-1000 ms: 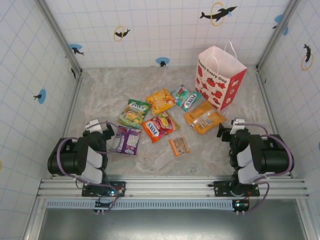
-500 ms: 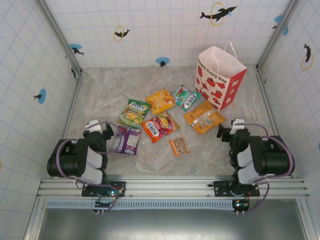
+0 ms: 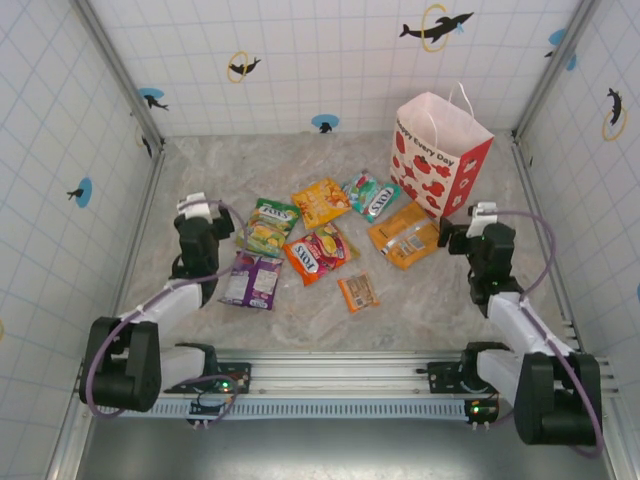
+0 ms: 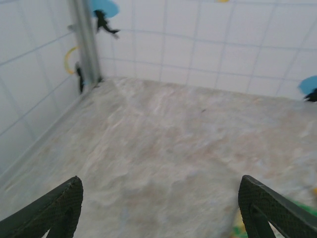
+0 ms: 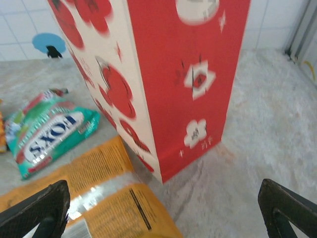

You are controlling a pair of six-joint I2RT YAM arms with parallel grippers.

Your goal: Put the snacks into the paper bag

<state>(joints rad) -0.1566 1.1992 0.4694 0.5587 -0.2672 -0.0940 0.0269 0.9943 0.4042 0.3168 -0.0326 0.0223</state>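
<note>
The snacks lie flat mid-table: a green packet [image 3: 267, 226], an orange one [image 3: 320, 202], a teal one [image 3: 370, 195], a red one [image 3: 320, 252], a purple one [image 3: 252, 280], yellow-orange pouches [image 3: 408, 235] and a small orange bar [image 3: 358, 292]. The paper bag [image 3: 440, 155] stands upright at the back right, its mouth open. My left gripper [image 3: 197, 222] hovers left of the green packet, open and empty [image 4: 158, 218]. My right gripper [image 3: 470, 232] is open [image 5: 163, 213] just right of the pouches [image 5: 124, 208], facing the bag's red side [image 5: 188, 74] and the teal packet [image 5: 49, 134].
White tiled walls with dolphin stickers enclose the marble-patterned table [image 3: 300, 165]. Metal corner posts [image 3: 150, 130] stand at the back corners. Bare floor stretches ahead of the left gripper [image 4: 163, 148] and to the right of the bag [image 5: 277, 124].
Both arms have unfolded from their tucked pose and reached forward. The left gripper now sits beside the green packet, the right one beside the pouches and bag. No packet has moved.
</note>
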